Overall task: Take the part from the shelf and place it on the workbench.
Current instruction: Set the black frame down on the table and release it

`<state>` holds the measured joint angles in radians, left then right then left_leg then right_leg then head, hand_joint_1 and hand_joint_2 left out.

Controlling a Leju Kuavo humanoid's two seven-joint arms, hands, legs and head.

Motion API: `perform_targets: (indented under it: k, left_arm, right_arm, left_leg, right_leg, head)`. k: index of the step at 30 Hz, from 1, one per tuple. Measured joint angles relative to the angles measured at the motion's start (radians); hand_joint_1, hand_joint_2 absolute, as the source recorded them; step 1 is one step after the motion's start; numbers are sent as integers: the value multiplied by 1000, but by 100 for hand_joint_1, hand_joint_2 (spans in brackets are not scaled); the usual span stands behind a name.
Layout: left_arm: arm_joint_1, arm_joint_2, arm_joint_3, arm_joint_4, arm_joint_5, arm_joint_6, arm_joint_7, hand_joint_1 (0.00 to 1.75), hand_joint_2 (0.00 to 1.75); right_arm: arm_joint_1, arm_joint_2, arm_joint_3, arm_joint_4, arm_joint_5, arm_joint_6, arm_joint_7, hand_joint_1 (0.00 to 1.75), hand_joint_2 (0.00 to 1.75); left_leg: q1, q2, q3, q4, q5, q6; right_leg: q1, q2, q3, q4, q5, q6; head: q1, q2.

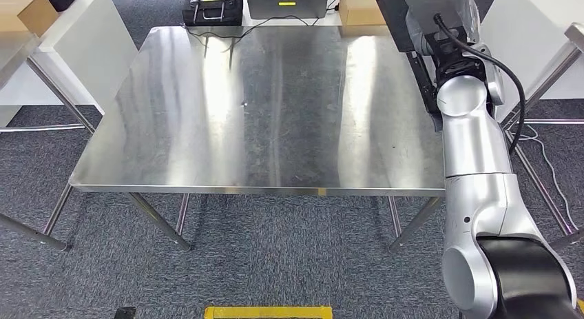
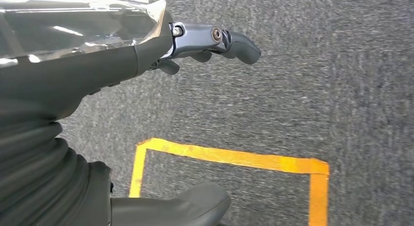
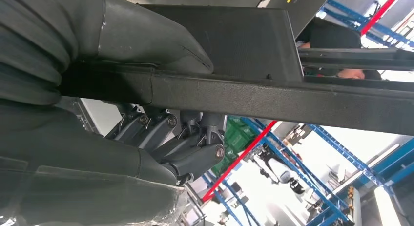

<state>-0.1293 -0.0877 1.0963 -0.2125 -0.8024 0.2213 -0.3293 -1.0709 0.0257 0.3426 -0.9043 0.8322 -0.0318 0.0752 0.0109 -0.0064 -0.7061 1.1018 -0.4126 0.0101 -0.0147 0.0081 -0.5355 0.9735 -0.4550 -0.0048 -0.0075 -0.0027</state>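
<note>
A flat black part (image 1: pixel 398 14) with a boxy frame hangs above the far right corner of the steel workbench (image 1: pixel 262 112). My right hand (image 1: pixel 451 54) grips it at the end of the raised silver arm. In the right wrist view the part's dark bar (image 3: pixel 254 92) runs across the picture, with the thumb (image 3: pixel 146 38) pressed on one side and the fingers (image 3: pixel 188 150) curled against the other. My left hand (image 2: pixel 215 40) hangs beside my body over grey carpet, its fingers loosely apart and holding nothing.
Beyond the workbench's far edge stand a grey case (image 1: pixel 286 2), a black device (image 1: pixel 212 5) and a cardboard box (image 1: pixel 358 5). White tables (image 1: pixel 76 43) flank the left side, and a metal frame (image 1: pixel 551 71) the right. Yellow tape (image 1: pixel 268 311) marks the floor in front.
</note>
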Motion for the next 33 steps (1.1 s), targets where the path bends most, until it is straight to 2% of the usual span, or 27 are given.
perform_targets:
  k: [1, 2, 4, 6, 7, 8, 10, 11, 12, 13, 14, 15, 16, 17, 18, 19, 21, 23, 28, 33]
  left_arm:
    - [1, 1, 0, 0, 0, 0, -1, 0, 175]
    - [1, 2, 0, 0, 0, 0, -2, 0, 175]
    - [3, 2, 0, 0, 1, 0, -3, 0, 175]
    - [4, 1, 0, 0, 1, 0, -3, 0, 175]
    - [4, 1, 0, 0, 1, 0, -4, 0, 175]
    - [4, 0, 0, 0, 1, 0, -4, 0, 175]
    - [3, 0, 0, 0, 0, 0, -4, 0, 175]
    - [4, 0, 1, 0, 0, 0, -4, 0, 175]
    - [5, 0, 1, 0, 0, 0, -4, 0, 175]
    - [6, 0, 1, 0, 1, 0, -3, 0, 175]
    - [6, 0, 1, 0, 3, -1, -3, 0, 175]
    - [6, -1, 2, 0, 5, -2, -3, 0, 175]
    - [5, -1, 3, 0, 10, -6, -3, 0, 175]
    - [4, -2, 5, 0, 17, -10, -2, 0, 175]
    - [4, -2, 9, 0, 29, -15, 0, 0, 175]
    - [3, -3, 17, 0, 47, -22, 3, 0, 175]
    - [3, -2, 42, 0, 94, -41, 17, 0, 175]
    - [4, -2, 72, 1, 130, -61, 31, 0, 175]
    - [3, -1, 117, 1, 161, -99, 45, 0, 175]
    - [7, 0, 135, 1, 170, -136, 62, 0, 175]
  right_arm:
    - [-5, 0, 0, 15, 3, -6, -1, 175, 175]
    - [-11, 0, 0, 31, 6, -11, -2, 175, 175]
    - [-21, -1, -1, 62, 14, -21, -4, 175, 175]
    - [-26, -5, -4, 90, 25, -32, -6, 175, 175]
    - [-30, -8, -6, 104, 33, -39, -7, 175, 175]
    - [-34, -11, -8, 120, 42, -45, -7, 175, 175]
    - [-40, -19, -8, 154, 70, -59, -1, 175, 175]
    - [-39, -25, -8, 172, 85, -65, 4, 175, 175]
    - [-36, -30, -8, 189, 98, -71, 10, 175, 175]
    - [-34, -35, -9, 207, 109, -78, 17, 175, 175]
    - [-33, -41, -9, 225, 120, -88, 22, 175, 175]
    - [-33, -46, -10, 243, 132, -99, 29, 175, 175]
    - [-35, -52, -11, 264, 148, -113, 36, 175, 175]
    - [-37, -57, -11, 283, 169, -125, 47, 175, 175]
    - [-37, -61, -9, 300, 198, -138, 60, 175, 175]
    - [-38, -64, -5, 315, 231, -148, 76, 175, 175]
    - [-38, -68, 6, 343, 295, -168, 106, 175, 175]
    - [-38, -68, 18, 374, 336, -182, 128, 175, 175]
    - [-14, -65, 47, 433, 443, -187, 191, 175, 175]
    - [19, -56, 64, 470, 515, -178, 235, 175, 175]
  left_leg:
    - [-3, 1, 21, -60, 28, 8]
    - [-6, 2, 37, -97, 40, 15]
    - [-10, 3, 52, -116, 29, 27]
    - [-9, 3, 70, -123, 30, 40]
    - [-8, 2, 79, -126, 30, 45]
    - [-7, 2, 87, -129, 28, 50]
    - [-8, -1, 95, -129, 18, 56]
    - [-9, -2, 101, -128, 12, 57]
    - [-9, -5, 107, -128, 6, 56]
    - [-10, -7, 116, -127, -1, 55]
    - [-10, -8, 125, -127, -8, 54]
    - [-10, -10, 132, -126, -15, 51]
    - [-12, -11, 140, -123, -23, 47]
    - [-14, -13, 144, -122, -31, 42]
    - [-16, -14, 147, -119, -37, 37]
    - [-17, -15, 150, -118, -44, 36]
    - [-17, -14, 159, -120, -53, 43]
    - [-14, -10, 167, -125, -58, 49]
    - [-13, -6, 172, -134, -60, 47]
    - [-10, -5, 172, -136, -62, 40]
  right_leg:
    - [2, 1, 7, 0, -7, 4]
    - [5, 2, 10, -2, -13, 9]
    - [12, 4, 15, 2, -19, 22]
    - [14, 4, 12, 21, -27, 31]
    - [13, 3, -3, 51, -35, 34]
    - [11, 2, -34, 103, -49, 36]
    - [9, 2, -120, 234, -86, 36]
    - [8, 2, -158, 281, -100, 38]
    - [8, 2, -182, 296, -102, 41]
    - [8, 2, -188, 275, -85, 47]
    - [8, 2, -178, 221, -50, 54]
    - [8, 0, -160, 147, -2, 61]
    - [10, -2, -143, 76, 40, 62]
    - [12, -3, -127, 26, 71, 57]
    - [14, -4, -118, -3, 88, 47]
    - [15, -5, -112, -11, 93, 37]
    - [14, -2, -101, -11, 97, 28]
    - [15, 3, -95, -11, 94, 26]
    - [16, 9, -98, -10, 90, 20]
    - [19, 9, -98, -10, 89, 18]
  head:
    - [0, 0]
    - [1, 0]
    - [1, 0]
    - [1, 0]
    - [2, 0]
    - [2, 0]
    - [3, 0]
    - [3, 0]
    - [3, 0]
    - [3, 0]
    - [3, 0]
    - [4, 0]
    - [3, 0]
    - [3, 0]
    - [2, 0]
    - [1, 0]
    - [0, 0]
    - [0, 0]
    - [0, 0]
    - [0, 0]
